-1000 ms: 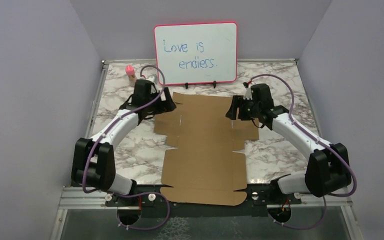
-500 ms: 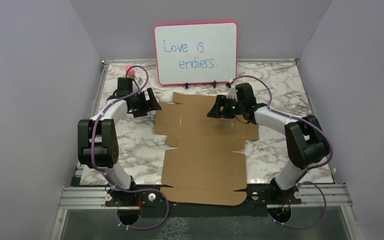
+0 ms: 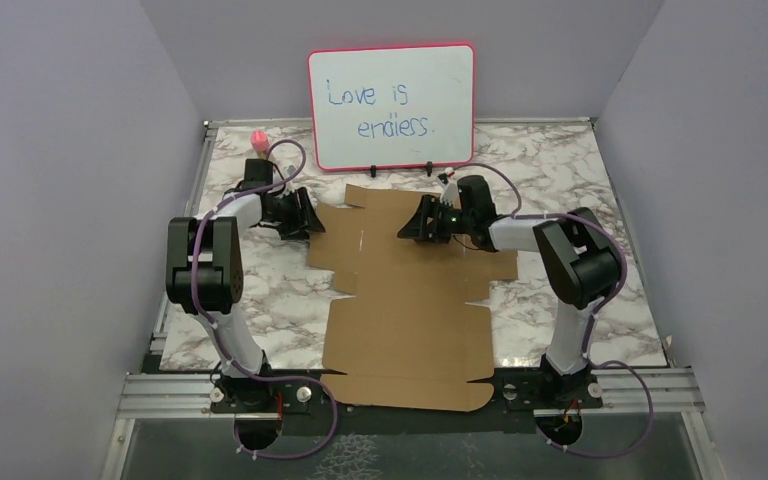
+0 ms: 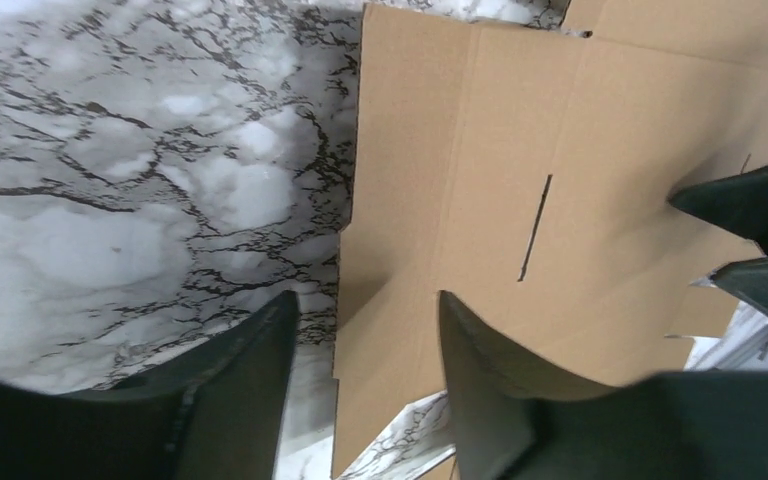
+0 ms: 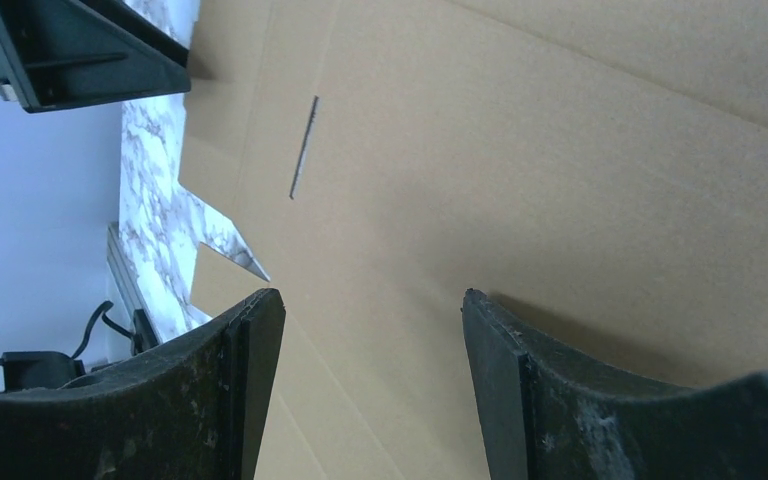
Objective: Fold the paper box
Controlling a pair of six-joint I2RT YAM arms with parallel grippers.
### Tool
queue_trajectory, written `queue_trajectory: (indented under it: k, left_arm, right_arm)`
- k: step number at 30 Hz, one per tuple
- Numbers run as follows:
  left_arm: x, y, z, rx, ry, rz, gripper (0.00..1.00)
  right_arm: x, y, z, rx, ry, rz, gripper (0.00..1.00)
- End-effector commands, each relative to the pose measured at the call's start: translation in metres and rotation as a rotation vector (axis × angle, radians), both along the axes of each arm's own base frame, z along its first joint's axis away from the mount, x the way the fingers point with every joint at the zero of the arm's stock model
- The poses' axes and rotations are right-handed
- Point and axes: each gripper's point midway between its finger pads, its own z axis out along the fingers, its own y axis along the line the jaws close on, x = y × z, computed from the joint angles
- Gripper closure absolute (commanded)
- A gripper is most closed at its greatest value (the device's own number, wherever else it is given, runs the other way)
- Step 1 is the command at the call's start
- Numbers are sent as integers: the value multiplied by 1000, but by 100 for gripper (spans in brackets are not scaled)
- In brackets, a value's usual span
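In the top view, the box (image 3: 405, 300) is seen as a flat cut sheet in the middle of the frame. It is spread on the surface (image 3: 560, 180) from just below the whiteboard (image 3: 392, 95) to the bottom, where it reaches past the surface's edge. The left pincer (image 3: 307, 214) is held at the box's upper left edge and the right pincer (image 3: 407, 222) over its upper middle. Nothing is folded yet.

In the left wrist view, the pincer is shown half open and empty, with the box's edge lying between its fingers. If that edge is not caught from below, the box is likely to be pushed sideways instead of lifted, and could be slid further off the surface.

In the right wrist view, the pincer is spread wide with nothing held, above bare cardboard near a slot (image 5: 303, 148). No edge is offered there, so a press off the score line could leave a crooked crease. The other pincer is seen at the upper left, so a collision is possible.
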Motion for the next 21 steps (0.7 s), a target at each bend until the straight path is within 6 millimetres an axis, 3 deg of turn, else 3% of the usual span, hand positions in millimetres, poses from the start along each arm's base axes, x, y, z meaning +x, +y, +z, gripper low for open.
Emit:
queue_trajectory:
  k: [1,6,10,13,21]
  left_arm:
    - [-1,-7,4,-53,-3,-42,53]
    - [-2,-11,11,-55,-25,-59,81]
    - [0,-11,23,-31,-65,-64,94]
    - [-2,-20,30,-2,-84,-88,99]
    - [-1,-35,56,179,-136,-109,100]
  right_arm:
    - [-5,6,-13,31,13,26,29]
    - [-8,6,-24,25,28,27,29]
    - [-11,5,-31,23,39,27,29]
    - [-14,5,-35,23,47,26,29]
    - [-14,5,-39,-16,32,-6,29]
